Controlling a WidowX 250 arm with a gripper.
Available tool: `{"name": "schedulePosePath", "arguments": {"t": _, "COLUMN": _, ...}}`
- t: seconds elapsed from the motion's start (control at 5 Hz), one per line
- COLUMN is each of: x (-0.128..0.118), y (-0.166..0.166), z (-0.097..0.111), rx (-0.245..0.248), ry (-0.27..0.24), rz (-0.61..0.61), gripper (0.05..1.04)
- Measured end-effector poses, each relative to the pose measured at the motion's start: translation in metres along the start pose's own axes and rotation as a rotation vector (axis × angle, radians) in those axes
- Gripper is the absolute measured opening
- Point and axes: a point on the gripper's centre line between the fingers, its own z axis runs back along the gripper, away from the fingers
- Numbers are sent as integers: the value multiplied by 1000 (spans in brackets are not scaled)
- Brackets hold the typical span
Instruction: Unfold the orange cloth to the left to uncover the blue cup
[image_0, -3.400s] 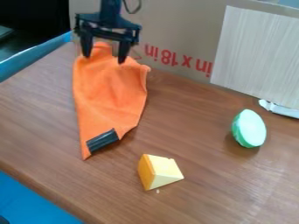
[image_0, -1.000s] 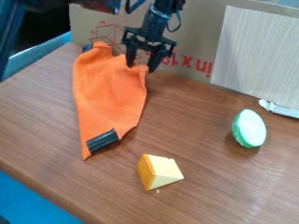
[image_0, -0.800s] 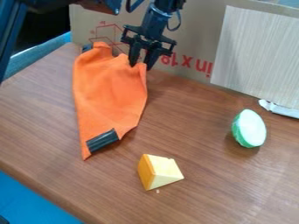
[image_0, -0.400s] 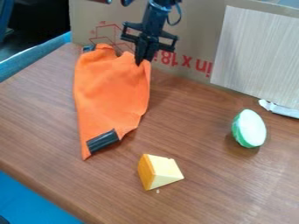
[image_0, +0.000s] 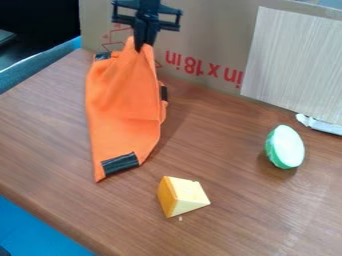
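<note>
brown wood-grain table (image_0: 244, 215): black two-finger gripper (image_0: 141, 46) pinched closed on soft, floppy orange cloth (image_0: 123, 107), best held by its bunched upper corner.

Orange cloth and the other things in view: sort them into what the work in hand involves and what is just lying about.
In hand:
- orange cloth, its raised top in the fingers of the gripper

Lying about:
- yellow wedge, on the table
- green-and-white rounded piece, to the right
- pale panel, at the back right

Arm (image_0: 149, 4) cut off above, dark corner object (image_0: 4, 252) perhaps likewise
</note>
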Motion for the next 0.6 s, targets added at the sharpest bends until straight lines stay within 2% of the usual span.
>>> {"name": "schedulePosePath", "arguments": {"t": 0.2, "x": -1, "y": 14, "z": 4, "rx": -29, "ry": -3, "rz": -2, "gripper": 64}}
{"name": "schedulePosePath", "arguments": {"t": 0.6, "x": 2, "y": 74, "z": 10, "rx": -79, "ry": -6, "rz": 56, "gripper": 63}}
